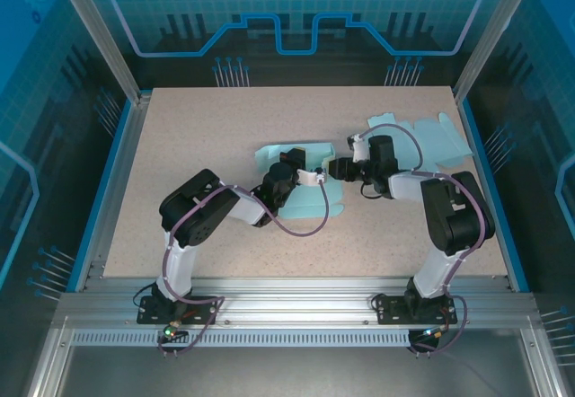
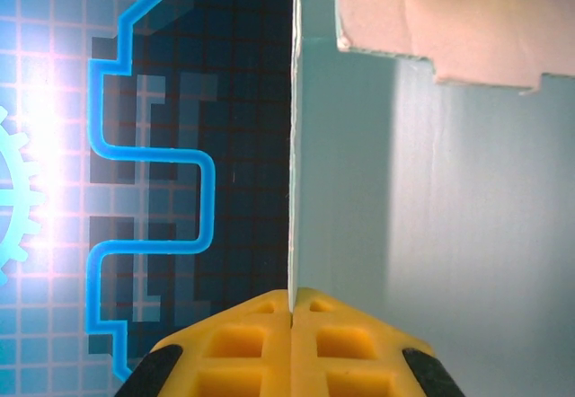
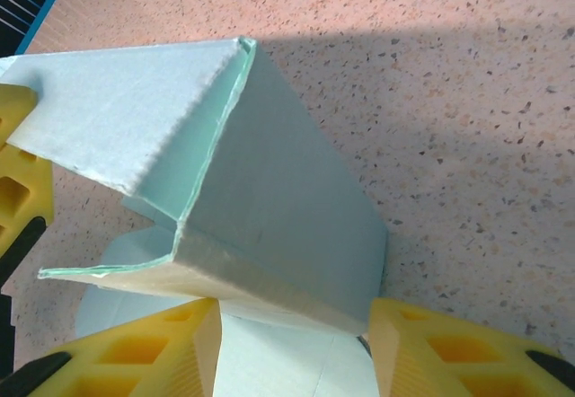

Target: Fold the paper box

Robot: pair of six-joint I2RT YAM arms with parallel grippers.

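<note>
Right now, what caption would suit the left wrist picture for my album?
Yellow jaws shut on the edge of a pale box panel, blue-lit wall behind.

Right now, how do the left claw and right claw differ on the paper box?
Left claw is shut, pinching one thin panel edge of the paper box; right claw has its jaws apart, straddling a folded corner. Left claw points toward the back wall; right claw slants down and left toward the box. Both have yellow fingers and work the same box.

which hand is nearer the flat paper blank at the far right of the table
Right. The right hand sits left of the flat blank; the left hand is farther left, pinching the box.
</note>
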